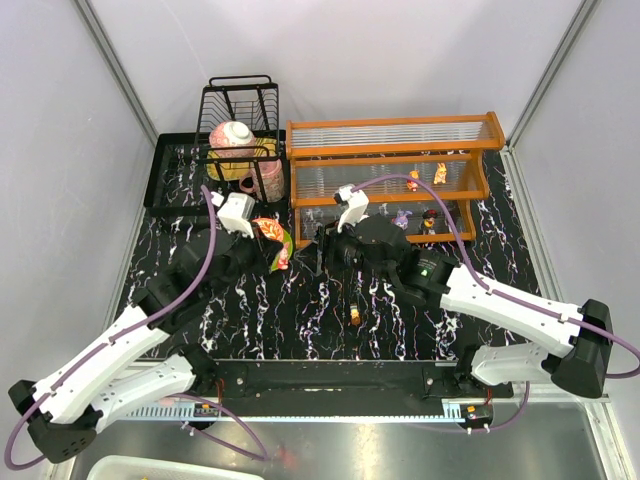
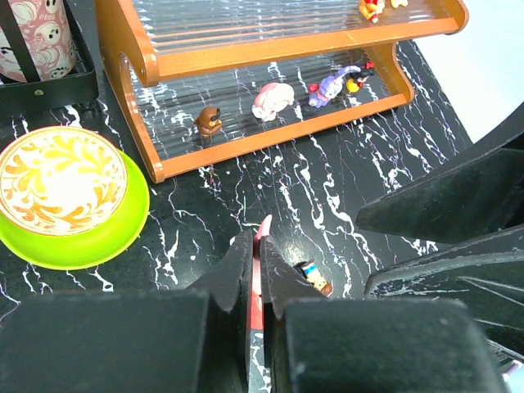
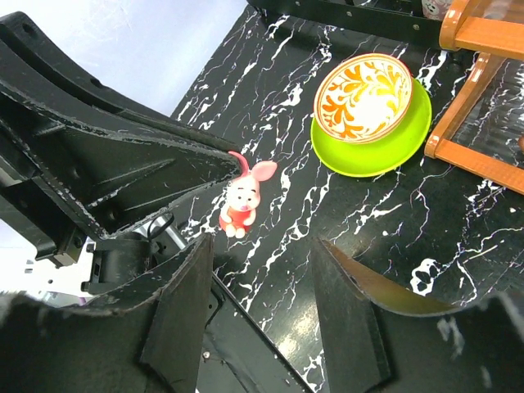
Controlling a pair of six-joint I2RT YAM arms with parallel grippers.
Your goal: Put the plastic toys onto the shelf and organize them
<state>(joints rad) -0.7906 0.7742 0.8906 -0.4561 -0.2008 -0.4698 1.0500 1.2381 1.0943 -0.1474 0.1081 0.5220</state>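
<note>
Overhead first. The shelf [image 1: 390, 150] stands at the far side of the black marbled counter [image 1: 300, 330], with the wire dish rack [image 1: 245, 100] to its left. An orange-red figurine [image 1: 412, 181] and a yellow figurine [image 1: 440, 173] sit on the middle tier. A purple figurine [image 1: 402, 218] and a dark figurine [image 1: 430, 218] sit on the bottom tier. A loose figurine [image 1: 354, 314] lies on the counter, well in front of the shelf. A patterned bowl [image 1: 270, 235] on a green plate [image 1: 286, 250] sits by the shelf's left end.

Left wrist: the left hand [image 2: 258, 241] is closed to a slit. A thin red strip with a pink tip shows in the slit; it is a Piglet figurine, and it is gripped. A blue-and-brown figurine [image 2: 313, 277] lies just right of the fingertips. A brown figurine [image 2: 207, 120] and a pink-white figurine [image 2: 274, 98] are on the bottom tier.

Right wrist: the right hand [image 3: 262, 246] has its fingers moderately apart, with nothing between them. The Piglet figurine [image 3: 243, 196] hangs from the left fingertips just beyond them.
</note>
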